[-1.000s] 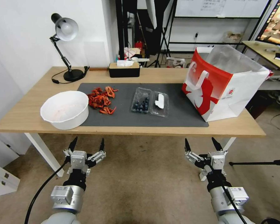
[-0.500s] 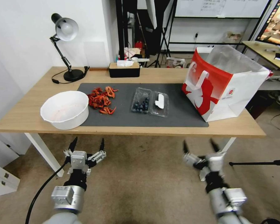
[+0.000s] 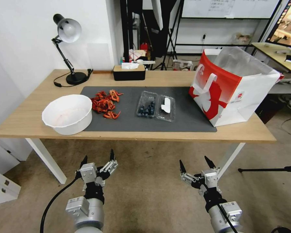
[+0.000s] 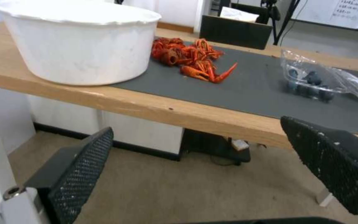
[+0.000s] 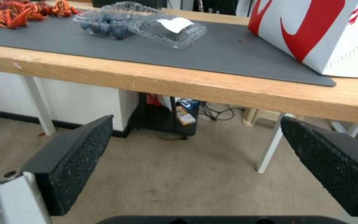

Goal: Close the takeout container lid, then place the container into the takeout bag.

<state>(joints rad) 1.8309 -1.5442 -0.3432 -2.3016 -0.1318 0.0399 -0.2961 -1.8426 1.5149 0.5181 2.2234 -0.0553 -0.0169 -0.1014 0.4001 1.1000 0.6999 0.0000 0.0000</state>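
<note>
Clear takeout container (image 3: 155,105) open, one takeout bag (image 3: 231,87), two spread tools

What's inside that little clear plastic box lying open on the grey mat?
The takeout container holds dark blueberries in its tray. Its lid lies flat beside it and bears a white sticker. The berries underneath are hidden by those on top.

No legible text: takeout bag (image 3: 231,89) bears a small round red logo with print too small to read, lid (image 3: 166,107) carries a blank-looking white sticker (image 5: 174,24), whiteboard (image 3: 229,7) writing is unreadable.
</note>
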